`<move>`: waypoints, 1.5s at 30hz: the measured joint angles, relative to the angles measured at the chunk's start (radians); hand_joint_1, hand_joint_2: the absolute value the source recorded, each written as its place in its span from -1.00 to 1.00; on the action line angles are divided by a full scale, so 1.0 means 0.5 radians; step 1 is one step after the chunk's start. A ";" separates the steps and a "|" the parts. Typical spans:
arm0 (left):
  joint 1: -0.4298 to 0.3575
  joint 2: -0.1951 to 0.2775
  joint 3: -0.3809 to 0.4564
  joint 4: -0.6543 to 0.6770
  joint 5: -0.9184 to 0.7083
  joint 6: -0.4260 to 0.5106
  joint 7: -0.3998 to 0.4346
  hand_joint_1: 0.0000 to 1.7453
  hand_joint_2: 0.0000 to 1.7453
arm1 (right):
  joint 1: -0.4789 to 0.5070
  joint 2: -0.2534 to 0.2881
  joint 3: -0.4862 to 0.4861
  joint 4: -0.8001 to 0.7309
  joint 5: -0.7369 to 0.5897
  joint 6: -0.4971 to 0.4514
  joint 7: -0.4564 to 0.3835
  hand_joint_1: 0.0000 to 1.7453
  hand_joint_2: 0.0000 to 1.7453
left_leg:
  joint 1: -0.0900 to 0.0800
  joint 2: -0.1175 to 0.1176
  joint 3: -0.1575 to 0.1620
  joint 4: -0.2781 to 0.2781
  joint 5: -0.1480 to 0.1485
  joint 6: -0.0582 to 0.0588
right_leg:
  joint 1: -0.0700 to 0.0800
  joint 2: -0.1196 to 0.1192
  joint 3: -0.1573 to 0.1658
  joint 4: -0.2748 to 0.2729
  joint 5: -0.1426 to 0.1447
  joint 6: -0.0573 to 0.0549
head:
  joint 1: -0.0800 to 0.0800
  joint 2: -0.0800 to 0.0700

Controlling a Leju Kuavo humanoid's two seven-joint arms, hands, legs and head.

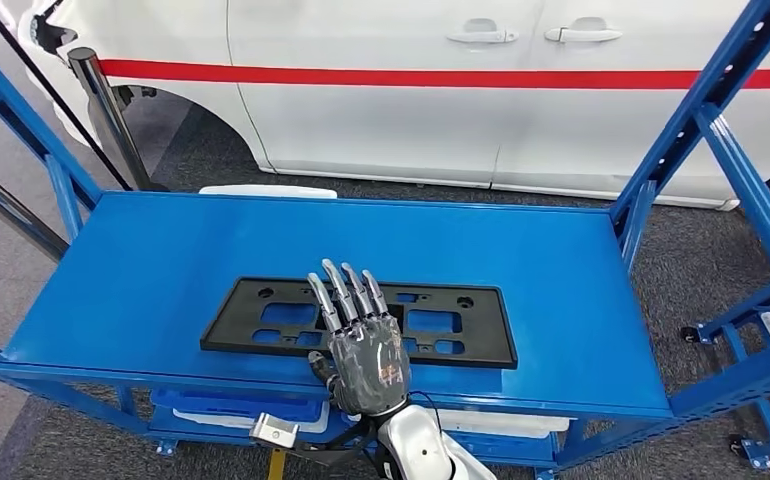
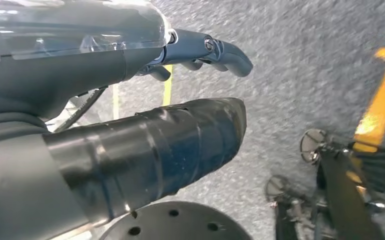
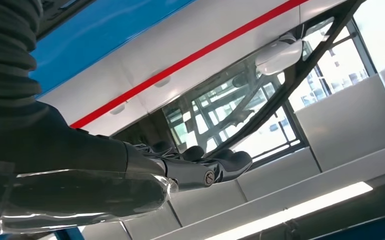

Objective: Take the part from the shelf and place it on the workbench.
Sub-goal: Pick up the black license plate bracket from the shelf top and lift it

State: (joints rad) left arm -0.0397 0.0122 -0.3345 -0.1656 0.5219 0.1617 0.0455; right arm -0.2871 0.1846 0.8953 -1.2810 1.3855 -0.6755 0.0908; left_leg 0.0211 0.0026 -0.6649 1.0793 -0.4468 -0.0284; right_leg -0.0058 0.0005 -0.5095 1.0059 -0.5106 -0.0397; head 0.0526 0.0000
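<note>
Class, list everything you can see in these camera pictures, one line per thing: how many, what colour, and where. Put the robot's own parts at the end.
Part: one, black, flat frame with cut-outs, lying on the shelf near its front edge.
Shelf: one, blue, flat top with slanted blue uprights at both sides.
Bins: blue and white, on the level below the shelf top; count unclear.
Car: one, white with a red stripe, behind the shelf.
Posts: two, dark metal, beside the car's front.
Floor: grey carpet with yellow marking.
Right hand: one, grey and silver, fingers spread over the part's middle.
Left hand: one, dark, hanging above the floor, holding nothing.
</note>
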 joint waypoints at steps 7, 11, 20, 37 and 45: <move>0.006 0.002 -0.001 0.000 0.000 0.001 0.000 -1.00 -1.00 | -0.002 0.002 -0.001 0.006 0.001 0.013 0.000 -1.00 1.00 | -0.009 -0.002 0.037 0.167 -0.070 0.017 | 0.031 -0.006 -0.034 0.012 0.019 -0.015 | 0.000 0.000; 0.006 0.009 -0.001 0.000 0.000 0.002 -0.001 -1.00 -1.00 | -0.004 0.004 -0.002 0.006 0.002 0.013 0.000 -1.00 1.00 | -0.036 -0.003 0.199 -0.124 -0.020 0.062 | 0.036 -0.004 -0.047 0.019 0.017 0.009 | -0.001 0.000; 0.000 0.006 -0.002 0.000 0.007 0.015 0.000 -1.00 -1.00 | -0.007 0.004 -0.007 0.011 -0.029 0.043 0.005 -1.00 1.00 | -0.007 0.008 0.219 -0.178 -0.005 0.111 | -0.014 -0.001 -0.328 0.549 -0.176 0.102 | 0.004 0.000; 0.009 0.007 -0.002 0.000 0.052 -0.002 0.004 -1.00 -1.00 | -0.055 -0.020 -0.087 0.106 -0.223 0.321 0.188 -1.00 1.00 | -0.001 0.002 0.001 0.311 -0.195 0.028 | 0.020 0.004 -0.149 0.056 0.081 0.000 | 0.002 0.000; 0.008 0.023 -0.003 0.000 0.078 -0.013 -0.018 -1.00 -1.00 | -0.145 -0.032 -0.121 0.212 -0.375 0.576 0.213 -1.00 1.00 | -0.028 0.003 0.210 -0.152 -0.026 0.096 | 0.027 0.003 -0.170 0.084 0.069 0.046 | 0.002 0.000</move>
State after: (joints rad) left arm -0.0357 0.0235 -0.3359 -0.1656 0.5609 0.1553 0.0363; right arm -0.3594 0.1686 0.8347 -1.1750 1.1981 -0.3875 0.1975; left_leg 0.0069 0.0040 -0.5600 1.0032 -0.4597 0.0196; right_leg 0.0079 0.0020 -0.5947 1.0478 -0.4758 -0.0168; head 0.0537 0.0000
